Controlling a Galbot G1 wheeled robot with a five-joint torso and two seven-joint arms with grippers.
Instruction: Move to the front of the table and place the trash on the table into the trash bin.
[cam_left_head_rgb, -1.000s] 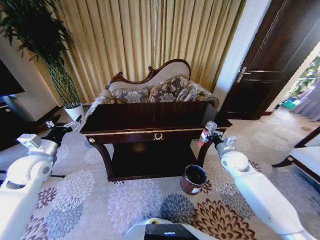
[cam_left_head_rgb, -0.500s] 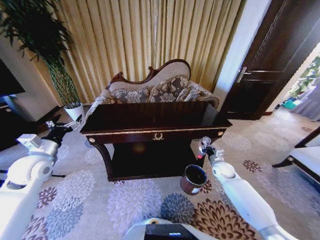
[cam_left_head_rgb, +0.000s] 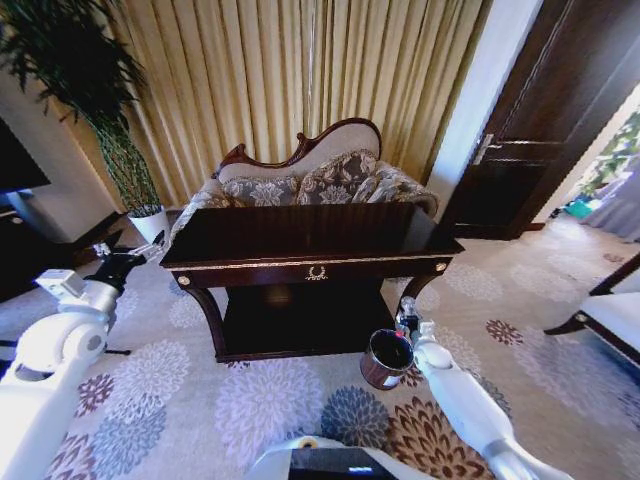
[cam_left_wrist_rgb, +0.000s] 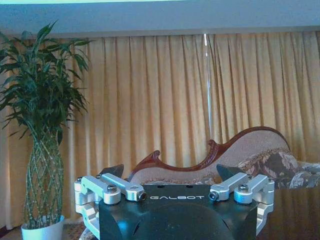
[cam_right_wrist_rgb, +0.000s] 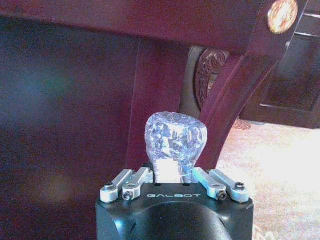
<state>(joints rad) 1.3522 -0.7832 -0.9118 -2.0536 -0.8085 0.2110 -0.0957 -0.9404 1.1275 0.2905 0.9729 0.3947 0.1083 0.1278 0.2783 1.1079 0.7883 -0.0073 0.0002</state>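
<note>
The dark glossy table (cam_left_head_rgb: 300, 232) with its gold emblem stands straight ahead. My right gripper (cam_left_head_rgb: 406, 320) hangs low by the table's right front leg (cam_right_wrist_rgb: 220, 100), just over the far rim of the round brown trash bin (cam_left_head_rgb: 387, 358). It is shut on the trash, a clear plastic bottle (cam_left_head_rgb: 404, 308). In the right wrist view the bottle's crinkled clear base (cam_right_wrist_rgb: 175, 139) sticks out between the fingers. My left gripper (cam_left_head_rgb: 122, 262) is parked off the table's left end, and in the left wrist view this left gripper (cam_left_wrist_rgb: 171, 172) stands open with nothing in it.
A carved-back patterned sofa (cam_left_head_rgb: 310, 178) stands behind the table before gold curtains. A tall plant in a white pot (cam_left_head_rgb: 148, 222) is at the back left, a dark door (cam_left_head_rgb: 540, 120) at the right. Flowered carpet lies open in front of the table.
My right arm has come down and in with the bottle, from level with the table's right corner to just above the trash bin. The left arm has not moved.
</note>
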